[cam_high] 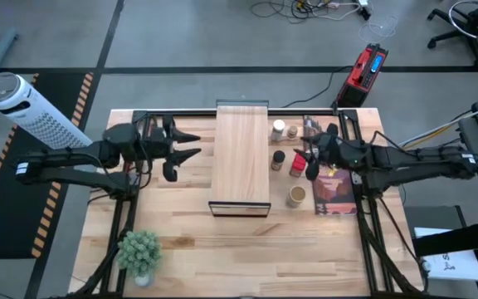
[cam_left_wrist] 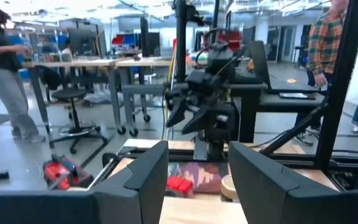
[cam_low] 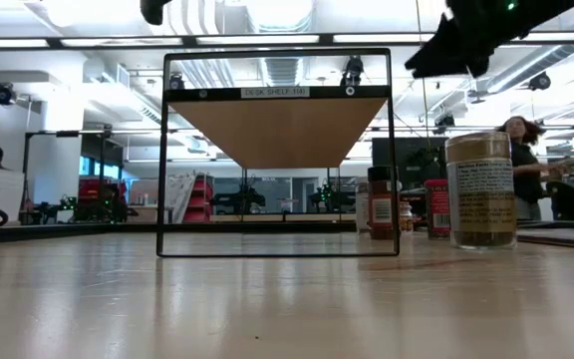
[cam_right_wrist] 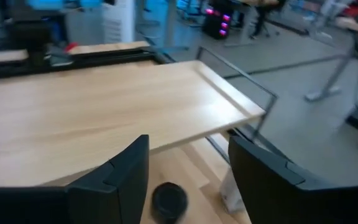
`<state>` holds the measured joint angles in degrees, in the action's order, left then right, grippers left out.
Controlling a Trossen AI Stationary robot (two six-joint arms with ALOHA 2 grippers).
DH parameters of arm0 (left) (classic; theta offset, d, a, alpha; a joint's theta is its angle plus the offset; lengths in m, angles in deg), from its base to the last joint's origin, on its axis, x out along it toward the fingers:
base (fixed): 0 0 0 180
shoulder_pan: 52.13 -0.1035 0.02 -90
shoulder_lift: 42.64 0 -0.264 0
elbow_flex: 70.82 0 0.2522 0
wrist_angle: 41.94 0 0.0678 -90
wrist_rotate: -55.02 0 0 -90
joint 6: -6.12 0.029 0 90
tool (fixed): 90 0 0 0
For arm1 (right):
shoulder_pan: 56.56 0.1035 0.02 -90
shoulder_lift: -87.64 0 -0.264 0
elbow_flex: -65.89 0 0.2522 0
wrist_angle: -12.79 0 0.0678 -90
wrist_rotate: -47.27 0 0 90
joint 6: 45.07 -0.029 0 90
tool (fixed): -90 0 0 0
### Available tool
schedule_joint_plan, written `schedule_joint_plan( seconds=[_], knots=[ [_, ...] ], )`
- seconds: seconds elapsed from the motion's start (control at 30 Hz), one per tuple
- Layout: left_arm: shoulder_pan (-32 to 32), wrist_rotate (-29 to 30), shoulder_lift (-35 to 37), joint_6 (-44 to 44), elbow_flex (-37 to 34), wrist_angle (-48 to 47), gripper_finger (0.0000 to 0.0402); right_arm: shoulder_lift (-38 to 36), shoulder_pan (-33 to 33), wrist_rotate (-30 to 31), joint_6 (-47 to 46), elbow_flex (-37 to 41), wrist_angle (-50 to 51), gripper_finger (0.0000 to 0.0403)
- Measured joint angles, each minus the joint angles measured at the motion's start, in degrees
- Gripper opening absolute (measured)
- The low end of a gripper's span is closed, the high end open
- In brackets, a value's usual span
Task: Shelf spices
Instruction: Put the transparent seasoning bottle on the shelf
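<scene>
Nearest, the wide tan-topped round spice jar (cam_high: pixel 296 196) stands on the tabletop right of the pale-wood shelf board (cam_high: pixel 241 149). Beyond it, the right gripper (cam_high: pixel 303 158) hovers over the red tin (cam_high: pixel 296 165), fingers apart and empty; centre it before descending. Left gripper (cam_high: pixel 191 144) waits, parted, empty.

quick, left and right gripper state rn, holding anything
left gripper: open, holding nothing, raised left of the shelf.
right gripper: open, holding nothing, above the red tin beside the shelf.
</scene>
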<state>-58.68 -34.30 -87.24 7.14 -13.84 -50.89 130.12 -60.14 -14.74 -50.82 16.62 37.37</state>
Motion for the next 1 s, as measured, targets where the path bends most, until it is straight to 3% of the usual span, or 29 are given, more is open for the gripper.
schedule_joint_plan(
  seconds=[0.23, 0.6, 0.73, 1.0],
  knots=[
    [0.0, -0.2, 0.1, 0.0, 0.0, -0.2, 0.0154, 0.9, -10.5, -7.7, -6.7, -1.2, 5.9, 0.0193],
    [-1.1, -0.6, -2.6, 1.9, 0.0, -0.2, 0.0155, 9.4, -25.0, -20.4, -1.7, -2.2, 6.9, 0.0194],
    [-5.2, -3.7, -2.8, 2.6, 0.0, 0.1, 0.0154, 12.4, -30.5, -25.9, 1.9, -2.7, 3.6, 0.0195],
    [-18.7, -15.9, -6.0, 2.4, -0.1, 0.4, 0.0153, 18.8, -39.1, -34.6, 6.9, -4.2, -0.4, 0.0196]
  ],
)
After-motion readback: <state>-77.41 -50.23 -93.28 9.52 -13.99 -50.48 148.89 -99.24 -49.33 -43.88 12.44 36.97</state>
